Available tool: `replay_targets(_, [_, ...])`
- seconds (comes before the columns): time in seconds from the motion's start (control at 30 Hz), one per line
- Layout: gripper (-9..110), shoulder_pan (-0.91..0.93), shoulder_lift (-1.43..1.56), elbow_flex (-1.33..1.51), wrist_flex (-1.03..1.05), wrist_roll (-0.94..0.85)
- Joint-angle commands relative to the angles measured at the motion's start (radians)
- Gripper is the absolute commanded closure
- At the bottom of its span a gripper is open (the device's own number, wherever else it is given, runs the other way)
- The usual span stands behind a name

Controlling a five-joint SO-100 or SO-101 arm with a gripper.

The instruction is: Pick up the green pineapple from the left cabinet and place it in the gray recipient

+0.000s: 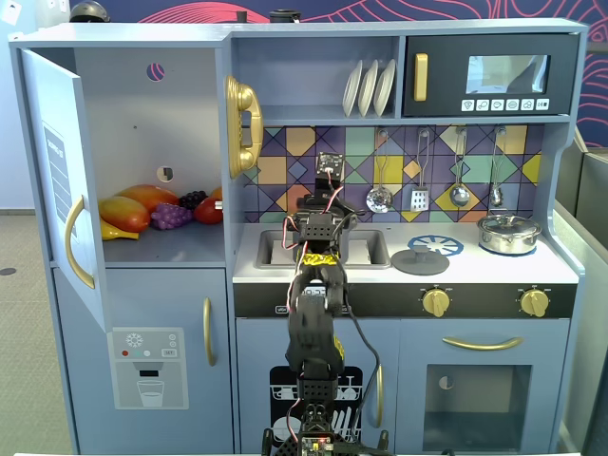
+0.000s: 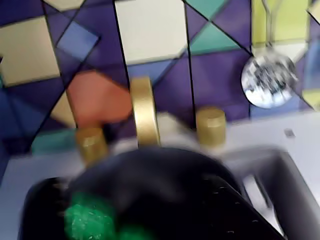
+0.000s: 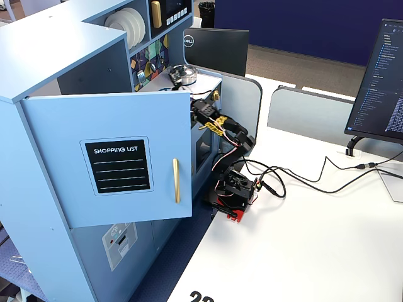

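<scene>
Green pineapple (image 2: 90, 220) lies in the gray pot at the sink (image 1: 275, 255), between the open fingers.

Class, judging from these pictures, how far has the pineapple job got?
Done: the pineapple looks out of the open cabinet, where only mangoes, grapes, a banana and red fruit show. In hand: the arm reaches over the sink, with a green blur beneath its camera. Left: drawing the arm back; the fruit already lies in the pot, between the open fingers.

Wrist view is pretty smeared: the green pineapple (image 2: 90, 220) is a fuzzy blob cut off at the bottom edge, gripper (image 2: 165, 200) just a dark blur.
</scene>
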Motion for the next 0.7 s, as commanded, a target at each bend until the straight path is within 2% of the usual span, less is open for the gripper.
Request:
replay_targets(0.0, [95, -0.081, 0.272, -0.029, 0.341, -0.058])
replay_targets(0.13, [101, -0.123, 0.460, 0.135, 0.703, -0.098])
replay_targets(0.23, [101, -0.115, 0.561, 0.354, 0.778, -0.009])
replay_targets(0.33, [101, -0.106, 0.638, 0.614, 0.693, 0.052])
replay_targets(0.57, [101, -0.130, 0.551, 1.071, 0.262, 0.138])
replay_targets(0.67, [101, -0.164, 0.569, 1.167, 0.229, 0.167])
